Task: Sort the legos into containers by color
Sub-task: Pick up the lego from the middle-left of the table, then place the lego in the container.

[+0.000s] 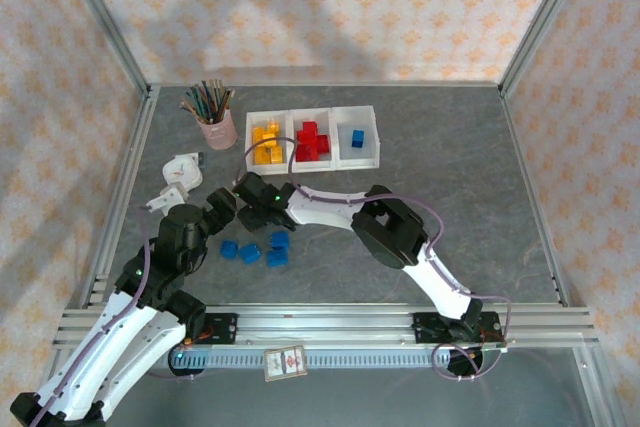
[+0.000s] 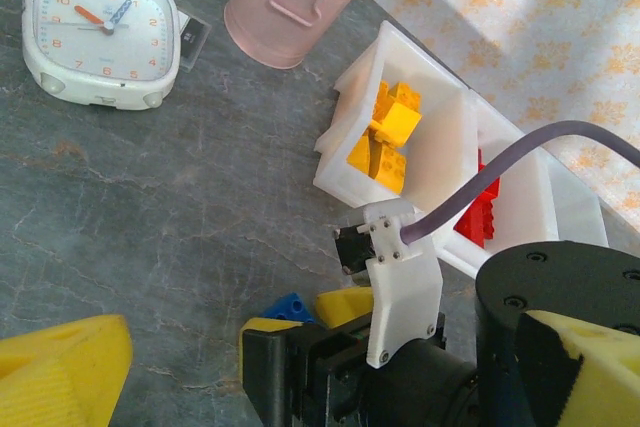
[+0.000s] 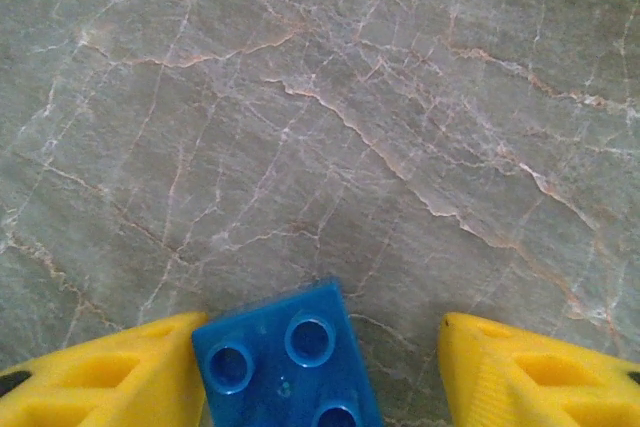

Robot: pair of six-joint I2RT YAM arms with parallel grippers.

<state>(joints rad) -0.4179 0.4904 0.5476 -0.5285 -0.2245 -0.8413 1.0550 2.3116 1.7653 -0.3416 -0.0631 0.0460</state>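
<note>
Straddling a blue lego (image 3: 285, 367) near the containers (image 1: 368, 154), the right gripper (image 3: 320, 347) is closing; the lego looks light, rigid and slick, best pinched across its flat sides.

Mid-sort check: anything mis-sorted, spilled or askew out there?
Nothing mis-sorted: the containers hold yellow legos, red legos and a blue lego separately. One oddity: the blue brick inside the closing right gripper sits off-centre, close against one finger.
</note>
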